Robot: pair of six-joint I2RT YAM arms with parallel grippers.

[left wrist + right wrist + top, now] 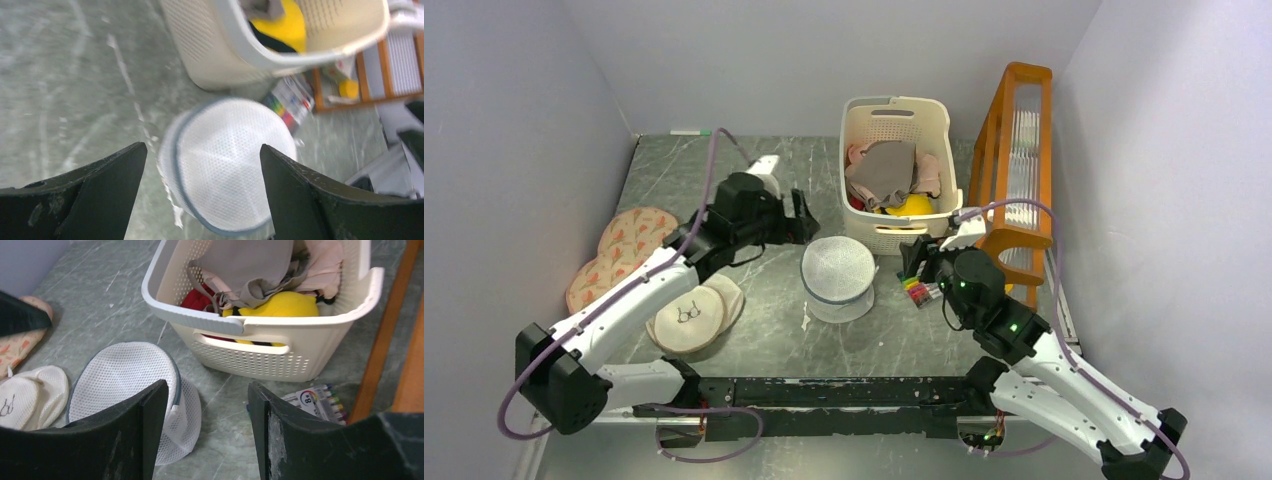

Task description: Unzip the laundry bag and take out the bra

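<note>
The laundry bag (838, 272) is a round white mesh pouch with a dark zip rim, standing on the grey table in front of the basket. It also fills the middle of the left wrist view (230, 170), and the right wrist view shows it at lower left (122, 372). My left gripper (803, 219) hovers just left of the bag and above it, open (203, 147), with nothing between its fingers. My right gripper (915, 262) is off to the bag's right, part open (207, 385) over the pack of markers. The bra is hidden.
A cream slatted basket (936, 120) holding grey-brown, pink and yellow clothes stands just behind the bag. An orange wooden rack (1016, 110) stands at the right. A pack of markers (316, 401) lies under my right gripper. Pink patterned pads (624, 245) and cream round pads (692, 318) lie at the left.
</note>
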